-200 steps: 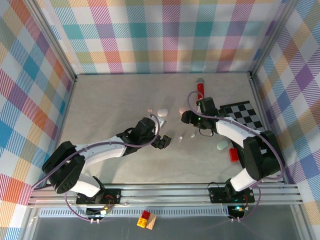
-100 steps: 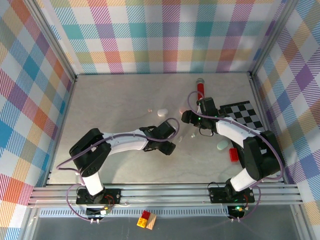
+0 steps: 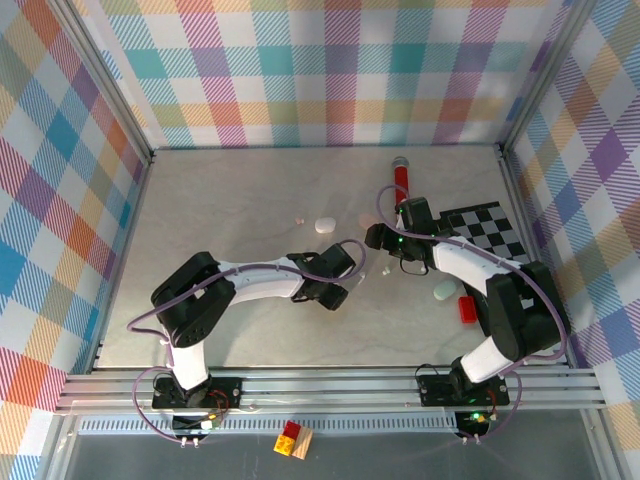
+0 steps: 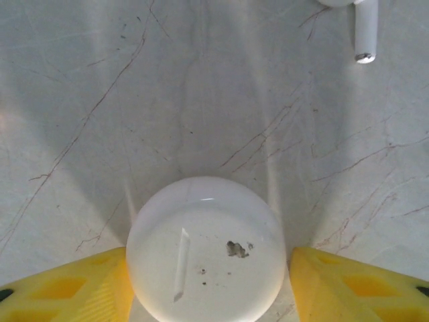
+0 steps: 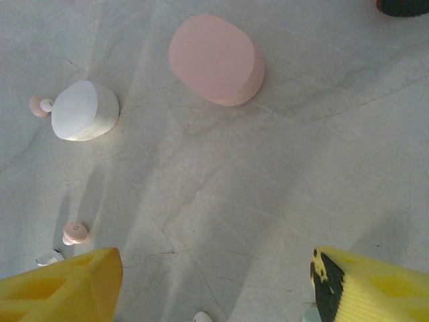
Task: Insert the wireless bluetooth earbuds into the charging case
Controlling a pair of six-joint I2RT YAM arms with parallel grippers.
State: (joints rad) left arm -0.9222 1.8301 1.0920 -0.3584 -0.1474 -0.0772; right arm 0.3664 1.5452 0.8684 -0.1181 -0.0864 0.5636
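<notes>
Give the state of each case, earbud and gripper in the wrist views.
near white case: closed.
far white case: closed.
pink case: closed.
white earbud: loose, uncased.
near pink earbud: loose, uncased.
far pink earbud: loose, beside the far white case.
left gripper: jaws flank the near white case, contact unclear.
right gripper: open, empty.

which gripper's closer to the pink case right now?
Right. The right gripper sits just short of the pink case, facing it; the left gripper is farther off, straddling a white case.
</notes>
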